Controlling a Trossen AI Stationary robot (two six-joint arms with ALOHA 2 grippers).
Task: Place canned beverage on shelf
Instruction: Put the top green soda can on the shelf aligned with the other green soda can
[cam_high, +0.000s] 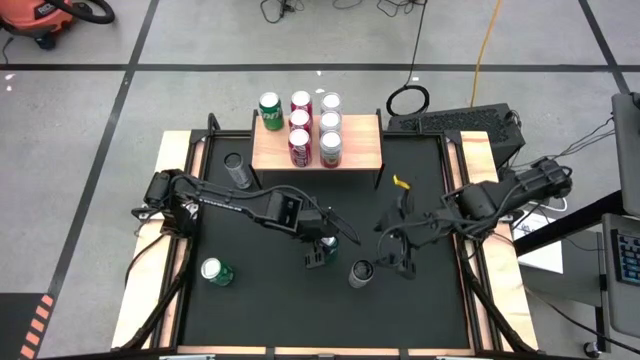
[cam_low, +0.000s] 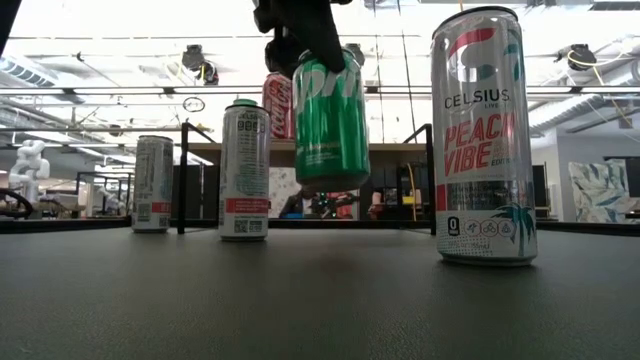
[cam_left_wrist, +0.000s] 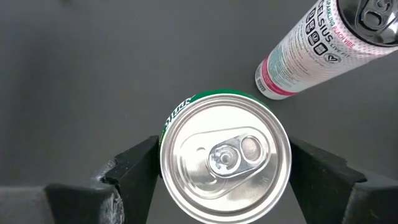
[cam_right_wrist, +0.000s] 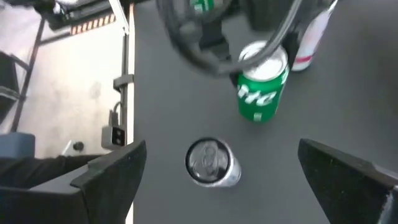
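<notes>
The left gripper (cam_high: 322, 243) is clamped on a green can (cam_low: 331, 120), one finger (cam_left_wrist: 134, 171) pressed to each side of it just under the silver lid. In the low view the can hangs upright clear of the black mat (cam_high: 270, 310), with open space beneath its base. In the high view the gripper sits near the middle of the mat, in front of the shelf (cam_high: 365, 155).

Going from left to right across the table: a second green can (cam_high: 215, 271) stands on the near left part of the mat, well apart from the rest. Farther back, a slim grey can (cam_high: 237, 170) stands on the mat just beside the shelf's left end. The shelf itself, light wood on thin black legs, stands at the far edge of the mat and carries seven upright cans: a green one (cam_high: 271, 111) at its left rear corner, three red ones (cam_high: 300, 125) and three pale ones (cam_high: 330, 125) in two short rows. Right of the held can, a slim pale can (cam_high: 361, 272) stands on the mat.

The right gripper (cam_high: 396, 262) hovers close to that pale can, its fingers (cam_right_wrist: 112, 171) spread wide apart with nothing between them. A small yellow piece is part of the right gripper.
</notes>
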